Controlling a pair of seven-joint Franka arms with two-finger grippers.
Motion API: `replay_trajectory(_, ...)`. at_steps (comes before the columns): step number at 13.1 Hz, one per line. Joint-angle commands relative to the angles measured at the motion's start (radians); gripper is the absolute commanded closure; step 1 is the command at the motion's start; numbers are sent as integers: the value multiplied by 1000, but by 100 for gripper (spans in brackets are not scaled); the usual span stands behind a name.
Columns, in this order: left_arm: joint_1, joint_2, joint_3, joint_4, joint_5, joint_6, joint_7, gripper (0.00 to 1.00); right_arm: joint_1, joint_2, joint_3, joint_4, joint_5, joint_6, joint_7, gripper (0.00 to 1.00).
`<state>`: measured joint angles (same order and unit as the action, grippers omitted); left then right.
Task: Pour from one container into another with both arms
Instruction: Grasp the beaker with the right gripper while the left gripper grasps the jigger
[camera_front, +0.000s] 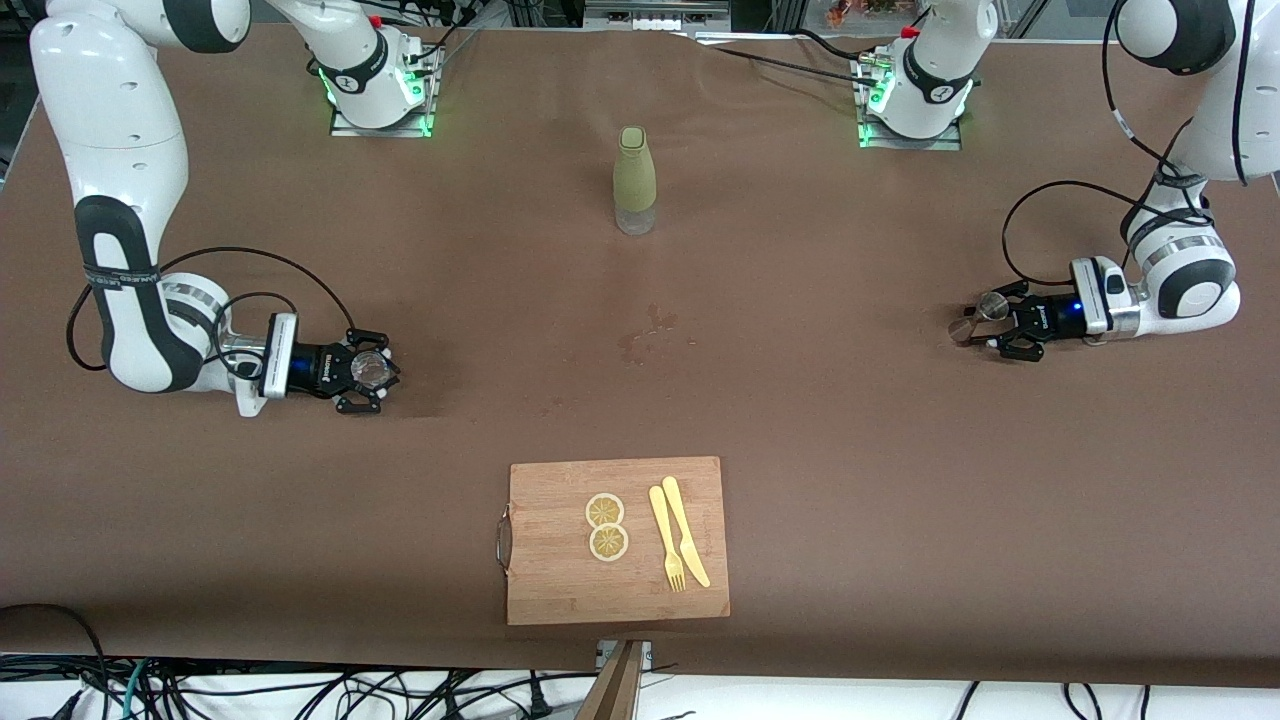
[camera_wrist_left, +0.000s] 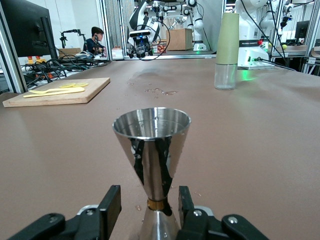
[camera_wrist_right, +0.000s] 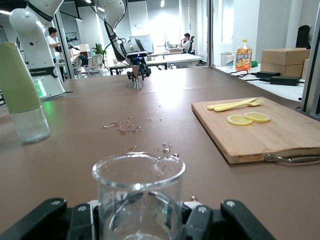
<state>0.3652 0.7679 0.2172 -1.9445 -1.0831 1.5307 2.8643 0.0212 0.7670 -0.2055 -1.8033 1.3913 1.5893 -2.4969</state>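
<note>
At the right arm's end of the table, the right gripper (camera_front: 365, 372) moves above the table, fingers closed around a clear glass beaker (camera_front: 371, 370) that stands upright between them; the right wrist view shows the beaker (camera_wrist_right: 138, 192) seemingly empty. In the middle, nearer the bases, stands a green bottle (camera_front: 634, 180), with a patch of spilled drops (camera_front: 650, 335) on the brown table (camera_front: 850, 480) nearer the camera, and nearer still a cutting board (camera_front: 616, 540) carrying two lemon slices (camera_front: 606, 526), a knife (camera_front: 685, 530) and a fork (camera_front: 666, 538). At the left arm's end, the left gripper (camera_front: 990, 325) is closing around the narrow waist of a steel jigger (camera_front: 978, 318), upright at table level. Only the beaker seems grasped and lifted, so the pour is not yet begun. Next, the left arm probably needs to raise the jigger and both arms to meet over the table's middle, then one tips slowly over the other's rim.
</note>
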Motion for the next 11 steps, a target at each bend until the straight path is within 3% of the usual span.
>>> replay_trajectory(1,8,25,18,-11,6,-30,409,66,0,-3,-2,7,20,-5,29,100)
replay_trajectory(4,9,25,18,-14,6,-40,409,70,0,-2,-2,7,20,-12,30,100)
replay_trajectory(5,11,24,18,-14,6,-43,411,81,2,-3,-2,16,20,-12,39,100)
replay_trajectory(6,11,25,19,-16,5,-44,409,85,2,-3,-2,27,17,-14,65,100)
replay_trajectory(7,14,25,19,-16,5,-44,409,100,2,-6,0,30,15,-14,81,100)
replay_trajectory(11,21,21,25,-25,0,-43,382,100,51,-43,0,42,12,-14,157,100)
